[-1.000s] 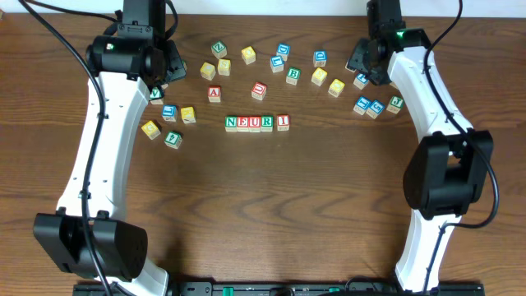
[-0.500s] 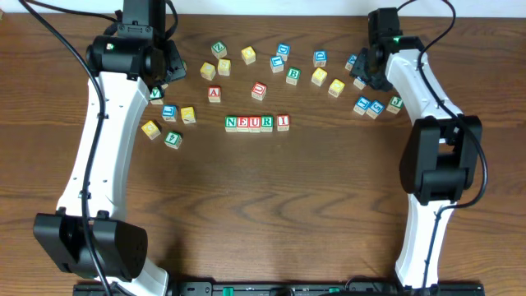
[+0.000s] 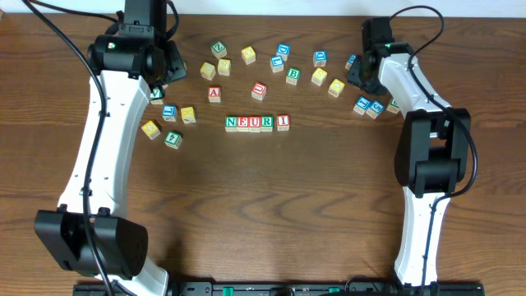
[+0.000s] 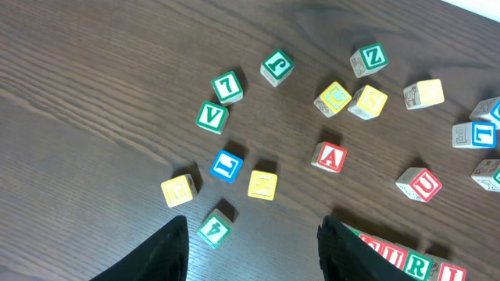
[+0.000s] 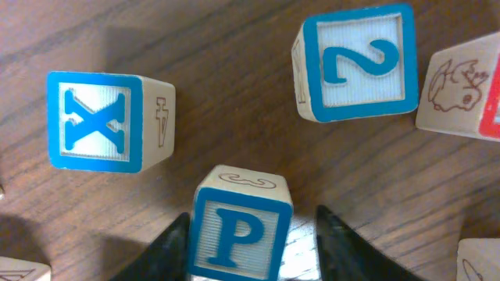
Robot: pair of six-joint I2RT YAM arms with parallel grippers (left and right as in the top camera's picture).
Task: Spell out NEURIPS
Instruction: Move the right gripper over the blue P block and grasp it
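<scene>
Fingers [image 5: 173, 250] of the right gripper [image 5: 252, 215] have narrowed astride the P cube [image 5: 237, 234], up-right of the NEURI row [image 3: 257, 122], not yet pinching, so P goes next; left gripper [image 4: 251, 242] stays spread.

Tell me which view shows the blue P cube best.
Right wrist view: the blue P cube sits close, its letter plainly legible. Overhead, the right arm covers its spot; the left wrist view misses it.

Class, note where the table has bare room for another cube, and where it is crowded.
Free: the table below the NEURI row, between left arm and right arm, and right of the row. Crowded: the scattered cubes above the row.
</scene>
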